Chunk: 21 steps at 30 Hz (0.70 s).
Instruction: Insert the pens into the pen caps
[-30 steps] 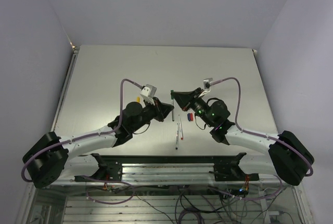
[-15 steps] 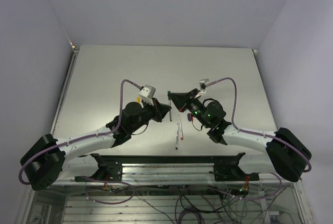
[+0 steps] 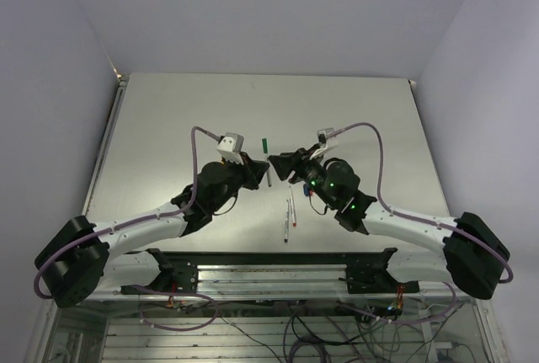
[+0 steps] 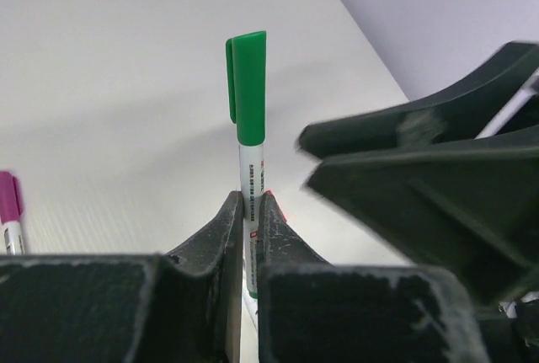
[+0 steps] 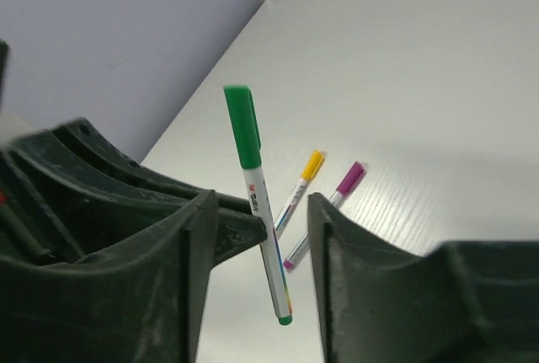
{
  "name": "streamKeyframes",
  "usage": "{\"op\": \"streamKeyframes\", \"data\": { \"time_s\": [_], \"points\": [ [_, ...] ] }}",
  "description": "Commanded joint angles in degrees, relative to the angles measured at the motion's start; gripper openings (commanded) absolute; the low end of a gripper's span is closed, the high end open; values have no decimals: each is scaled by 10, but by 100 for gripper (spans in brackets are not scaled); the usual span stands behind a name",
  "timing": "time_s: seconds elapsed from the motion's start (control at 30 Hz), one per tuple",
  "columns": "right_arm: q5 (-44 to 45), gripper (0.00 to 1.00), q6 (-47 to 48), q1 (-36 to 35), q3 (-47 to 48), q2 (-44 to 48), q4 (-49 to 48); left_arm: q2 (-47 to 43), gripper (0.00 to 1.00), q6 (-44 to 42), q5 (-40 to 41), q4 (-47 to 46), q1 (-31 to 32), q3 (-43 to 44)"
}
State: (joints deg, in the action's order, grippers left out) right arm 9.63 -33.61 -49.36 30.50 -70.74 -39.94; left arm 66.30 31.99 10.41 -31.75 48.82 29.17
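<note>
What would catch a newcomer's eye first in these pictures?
A green-capped pen juts from the left gripper, clamped by its barrel, above the middle of the table. The right gripper is open just short of it, not touching. Beyond, a yellow-capped pen and a purple-capped pen lie side by side on the table.

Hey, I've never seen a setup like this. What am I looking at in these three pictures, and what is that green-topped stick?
These are two robot arms bolted at the near edge of a pale table, each ending in a two-finger gripper. One picture looks down from above. The other two come from cameras on the wrists, so black fingers fill their foreground. The left gripper is shut on a thin white pen with a green cap, held above the table. The right gripper is open, its fingertips just short of that pen. On the table lie a yellow-capped pen, a purple-capped pen and more thin pens.
</note>
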Motion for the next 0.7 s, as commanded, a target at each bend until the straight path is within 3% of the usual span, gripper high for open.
{"op": "streamKeyframes", "data": {
  "time_s": [0.0,0.33,0.67],
  "points": [
    [74,51,16,-2,6,65,20,16,7,15,40,22,-1,-13],
    [166,54,9,-2,-18,163,163,97,7,1,133,229,-2,73],
    [172,54,-14,-2,-42,199,222,223,7,-10,181,296,-2,155]
  ]
}}
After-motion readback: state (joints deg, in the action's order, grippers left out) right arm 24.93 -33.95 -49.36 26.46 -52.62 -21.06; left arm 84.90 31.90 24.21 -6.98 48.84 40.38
